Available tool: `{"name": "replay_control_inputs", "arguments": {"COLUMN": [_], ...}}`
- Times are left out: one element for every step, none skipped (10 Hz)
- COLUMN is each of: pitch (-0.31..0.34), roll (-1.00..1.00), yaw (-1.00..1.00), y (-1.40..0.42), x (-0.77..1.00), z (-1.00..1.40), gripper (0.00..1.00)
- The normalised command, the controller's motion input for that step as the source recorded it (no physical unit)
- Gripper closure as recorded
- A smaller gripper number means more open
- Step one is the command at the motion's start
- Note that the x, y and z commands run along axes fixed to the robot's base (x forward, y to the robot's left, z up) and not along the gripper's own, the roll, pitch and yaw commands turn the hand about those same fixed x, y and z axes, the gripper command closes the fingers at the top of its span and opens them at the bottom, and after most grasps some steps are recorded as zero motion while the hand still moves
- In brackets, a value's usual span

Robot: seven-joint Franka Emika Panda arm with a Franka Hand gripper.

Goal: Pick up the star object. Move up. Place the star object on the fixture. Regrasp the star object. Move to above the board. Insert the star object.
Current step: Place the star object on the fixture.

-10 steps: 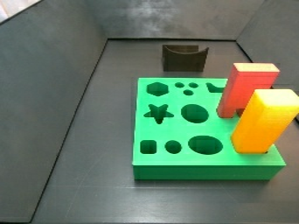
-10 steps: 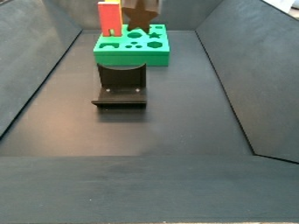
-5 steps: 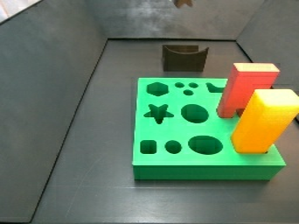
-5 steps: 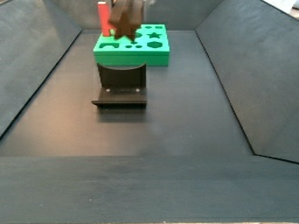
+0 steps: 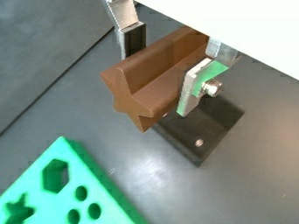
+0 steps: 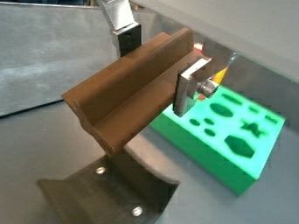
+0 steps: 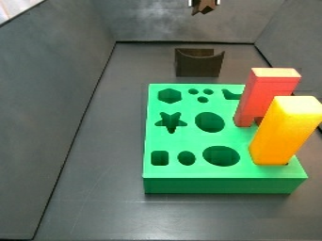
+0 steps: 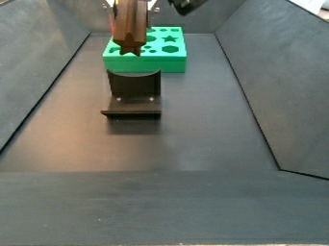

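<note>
My gripper is shut on the star object, a brown star-section peg held across its length between the silver fingers. Both wrist views show this grip, the peg lying level in the gripper. The peg hangs in the air over the dark fixture, apart from it. In a side view the star object is above the fixture, in front of the green board. Only its lower end shows at the upper edge of a side view, above the fixture.
The green board lies on the dark floor with a red block and a yellow block standing upright in its right side. Grey walls enclose the floor on the left, right and back.
The gripper with the star object has moved from over the board toward the fixture and come a little lower. The board and blocks have not moved.
</note>
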Motion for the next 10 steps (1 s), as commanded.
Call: {"name": "replay_control_inputs", "arguments": {"pitch": [0.139, 0.136, 0.116, 0.083, 0.069, 0.039, 0.157, 0.15, 0.169, 0.185], "roll": [-1.0, -0.83, -0.65, -0.42, -0.31, -0.2, -1.0, -1.0, -1.0, -0.83], "yaw": [-0.07, -0.09, -0.1, -0.11, -0.11, -0.11, -0.02, -0.03, -0.06, -0.09], "y": [0.04, 0.04, 0.04, 0.05, 0.03, 0.03, 0.13, 0.14, 0.14, 0.14], "x": [0.08, 0.08, 0.07, 0.07, 0.06, 0.05, 0.12, 0.13, 0.13, 0.15], "z": [-0.02, -0.02, -0.01, -0.01, -0.01, 0.0, -1.0, -1.0, -1.0, -1.0], "gripper": [1.0, 1.0, 1.0, 1.0, 1.0, 1.0, 1.0, 1.0, 1.0, 1.0]}}
